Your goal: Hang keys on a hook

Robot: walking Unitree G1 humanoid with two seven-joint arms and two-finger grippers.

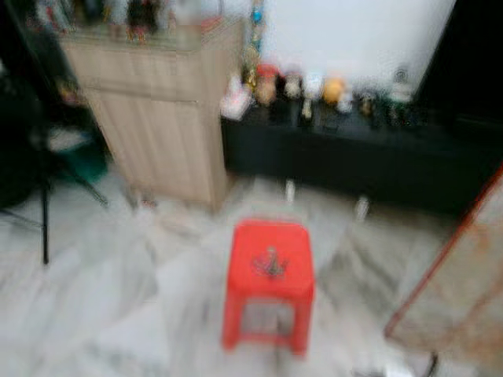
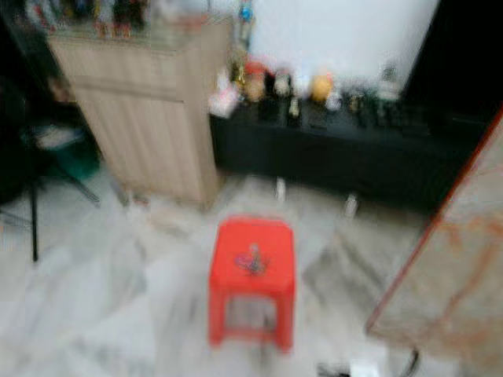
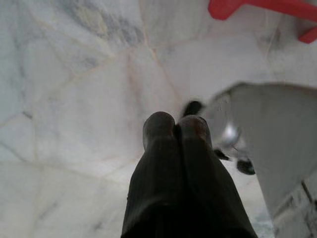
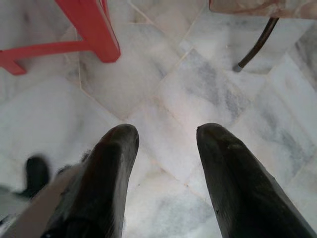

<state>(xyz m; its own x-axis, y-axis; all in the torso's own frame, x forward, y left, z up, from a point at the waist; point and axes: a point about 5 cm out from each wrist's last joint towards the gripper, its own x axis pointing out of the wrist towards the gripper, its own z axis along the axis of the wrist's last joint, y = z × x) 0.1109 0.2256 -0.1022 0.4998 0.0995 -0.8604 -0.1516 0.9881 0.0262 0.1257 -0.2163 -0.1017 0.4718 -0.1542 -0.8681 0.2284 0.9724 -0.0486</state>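
Note:
A bunch of keys (image 1: 269, 263) lies on the seat of a red plastic stool (image 1: 269, 276) standing on the marble floor ahead of me; the head views are blurred. My left gripper (image 3: 176, 130) hangs over the floor with its two black fingers pressed together, holding nothing, and a red stool leg (image 3: 233, 7) lies beyond it. My right gripper (image 4: 166, 141) also hangs above the floor, its fingers spread apart and empty, with the stool's legs (image 4: 91, 29) close by.
A light wooden cabinet (image 1: 161, 110) stands back left. A low black shelf (image 1: 354, 153) with small figurines runs along the white wall. A red-edged table stands at the right. A dark stand (image 1: 43, 204) is at far left.

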